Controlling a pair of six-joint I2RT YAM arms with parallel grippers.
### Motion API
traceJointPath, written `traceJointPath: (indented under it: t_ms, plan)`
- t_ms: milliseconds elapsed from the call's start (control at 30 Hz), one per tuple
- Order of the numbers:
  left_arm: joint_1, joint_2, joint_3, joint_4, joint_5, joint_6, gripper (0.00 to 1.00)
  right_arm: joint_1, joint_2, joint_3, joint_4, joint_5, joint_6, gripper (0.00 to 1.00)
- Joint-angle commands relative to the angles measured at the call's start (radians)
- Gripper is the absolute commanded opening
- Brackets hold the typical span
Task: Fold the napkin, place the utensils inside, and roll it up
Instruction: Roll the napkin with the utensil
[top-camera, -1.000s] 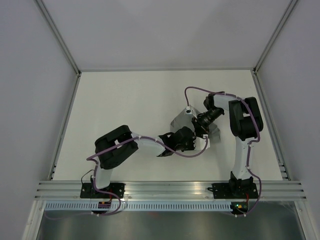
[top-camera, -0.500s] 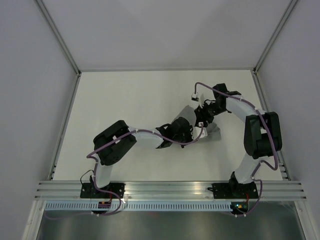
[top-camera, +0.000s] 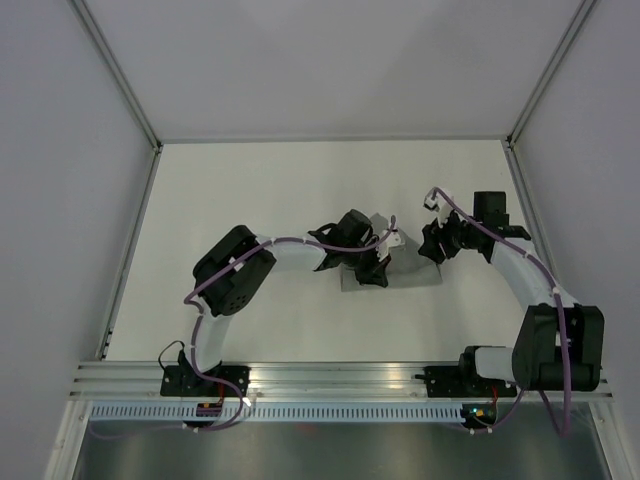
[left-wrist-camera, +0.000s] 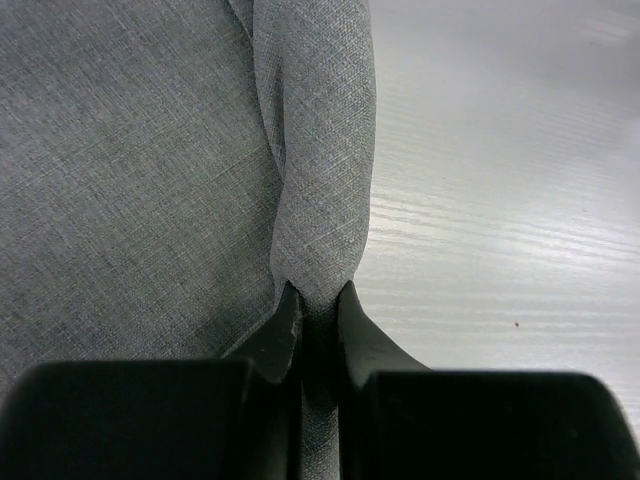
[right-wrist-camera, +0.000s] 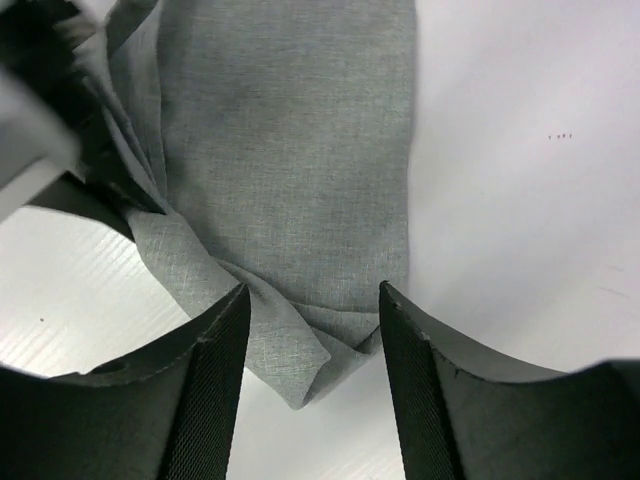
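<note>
Top external view: left gripper and right gripper meet at a plain mid-grey matte fabric napkin on the white wood-grain worktop.
Nearest, the left gripper's black fingers are almost closed, pinching a bunched fold of the napkin. Just to its right, the right gripper stands well open over a rumpled napkin corner, gripping nothing. The napkin lies partly folded right of the worktop's middle, nearer the right edge than the left.
</note>
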Motion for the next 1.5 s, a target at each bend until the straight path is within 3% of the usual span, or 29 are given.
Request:
traceJointPath:
  t_ms: [0, 300, 700, 900, 933, 1067, 1100, 1167, 1333, 1467]
  plan:
    - [0.015, 0.104, 0.02, -0.283, 0.182, -0.07, 0.02, 0.037, -0.115, -0.085, 0.057, 0.023, -0.132, 0.61]
    - [0.026, 0.217, 0.161, -0.492, 0.235, -0.067, 0.02, 0.31, -0.346, -0.335, 0.125, 0.173, -0.262, 0.73]
    - [0.027, 0.266, 0.255, -0.582, 0.192, -0.081, 0.04, 0.503, -0.26, -0.402, 0.209, 0.307, -0.234, 0.7]
    - [0.029, 0.276, 0.279, -0.599, 0.176, -0.081, 0.1, 0.518, -0.246, -0.429, 0.226, 0.345, -0.228, 0.56]
    - [0.03, 0.274, 0.279, -0.601, 0.17, -0.082, 0.12, 0.518, -0.251, -0.432, 0.234, 0.354, -0.22, 0.45]
    - [0.035, 0.265, 0.285, -0.599, 0.182, -0.097, 0.18, 0.517, -0.219, -0.416, 0.211, 0.388, -0.234, 0.34]
    - [0.037, 0.262, 0.287, -0.599, 0.185, -0.101, 0.2, 0.517, -0.208, -0.414, 0.2, 0.391, -0.234, 0.25]
    - [0.038, 0.253, 0.293, -0.592, 0.189, -0.111, 0.26, 0.518, -0.188, -0.405, 0.194, 0.397, -0.232, 0.15]
    - [0.06, 0.201, 0.285, -0.523, 0.182, -0.2, 0.38, 0.509, -0.165, -0.39, 0.155, 0.383, -0.242, 0.06]
    - [0.083, 0.094, 0.235, -0.379, 0.15, -0.359, 0.46, 0.473, -0.096, -0.319, 0.088, 0.316, -0.263, 0.01]
